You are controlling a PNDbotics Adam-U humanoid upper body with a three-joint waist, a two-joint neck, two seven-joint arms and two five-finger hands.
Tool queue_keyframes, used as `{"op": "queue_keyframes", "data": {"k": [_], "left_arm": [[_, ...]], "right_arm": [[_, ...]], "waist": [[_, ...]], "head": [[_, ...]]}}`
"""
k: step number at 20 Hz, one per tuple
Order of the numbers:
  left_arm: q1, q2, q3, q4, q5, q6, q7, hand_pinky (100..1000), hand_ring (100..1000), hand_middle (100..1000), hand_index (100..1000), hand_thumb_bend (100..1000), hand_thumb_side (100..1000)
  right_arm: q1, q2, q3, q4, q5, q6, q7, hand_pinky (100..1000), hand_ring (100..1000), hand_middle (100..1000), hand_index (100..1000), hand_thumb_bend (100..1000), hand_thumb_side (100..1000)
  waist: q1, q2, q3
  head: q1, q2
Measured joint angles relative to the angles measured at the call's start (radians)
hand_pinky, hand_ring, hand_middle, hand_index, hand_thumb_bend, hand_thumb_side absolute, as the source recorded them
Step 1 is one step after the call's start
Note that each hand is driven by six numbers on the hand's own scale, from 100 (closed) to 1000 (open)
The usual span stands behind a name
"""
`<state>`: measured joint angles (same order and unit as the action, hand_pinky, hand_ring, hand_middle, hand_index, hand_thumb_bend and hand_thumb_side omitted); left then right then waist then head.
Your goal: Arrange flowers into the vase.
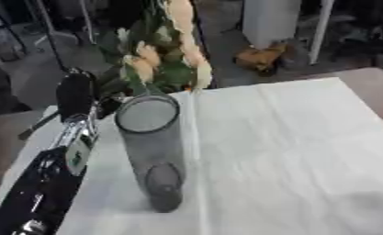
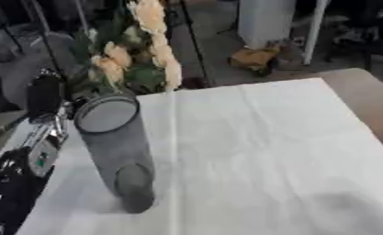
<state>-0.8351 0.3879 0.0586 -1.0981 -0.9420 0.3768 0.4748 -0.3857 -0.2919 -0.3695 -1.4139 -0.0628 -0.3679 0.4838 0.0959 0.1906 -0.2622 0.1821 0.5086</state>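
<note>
L arm up left edge, hand (image 1: pixel 75 94) raised, fingers unclear

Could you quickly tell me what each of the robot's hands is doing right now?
Left hand: raised behind the vase, at the flowers; fingers cannot be told.
Right hand: not in view.

Head stereo pair, looking steeply down and forward.
Both eyes sit close above the white counter (image 1: pixel 290 151) and share the vase (image 1: pixel 152 151) left of centre, flowers (image 2: pixel 134 55) at upper left, and floor beyond; the right eye's frame shows them shifted further left.
</note>
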Motion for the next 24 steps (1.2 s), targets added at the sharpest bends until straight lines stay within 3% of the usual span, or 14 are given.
{"op": "queue_keyframes", "data": {"k": [5,10,18,24], "left_arm": [[-0.016,-0.002,0.032,-0.049,0.072,0.014,0.067,100,100,100,126,461,451],[-0.031,-0.007,0.044,-0.129,0.152,-0.007,0.126,100,100,100,127,457,467],[-0.052,-0.012,0.029,-0.2,0.278,-0.039,0.16,100,100,100,127,467,499],[-0.062,-0.028,0.024,-0.348,0.379,-0.094,0.142,100,100,100,127,469,500]], "right_arm": [[0.006,0.006,0.0,-0.005,0.0,0.007,-0.001,657,960,393,706,467,572],[0.008,0.006,-0.001,-0.011,0.0,0.01,-0.001,657,960,393,706,466,572],[0.009,0.008,-0.001,-0.012,0.0,0.015,-0.002,658,960,393,706,465,573],[0.012,0.015,-0.005,-0.019,0.0,0.017,-0.001,658,960,393,706,465,573]], "waist": [[0.0,-0.005,0.001],[0.0,-0.009,0.0],[-0.001,-0.013,0.001],[-0.004,-0.018,0.005]], "head": [[-0.002,-0.007],[-0.007,-0.01],[-0.008,-0.017],[-0.012,-0.018]]}}
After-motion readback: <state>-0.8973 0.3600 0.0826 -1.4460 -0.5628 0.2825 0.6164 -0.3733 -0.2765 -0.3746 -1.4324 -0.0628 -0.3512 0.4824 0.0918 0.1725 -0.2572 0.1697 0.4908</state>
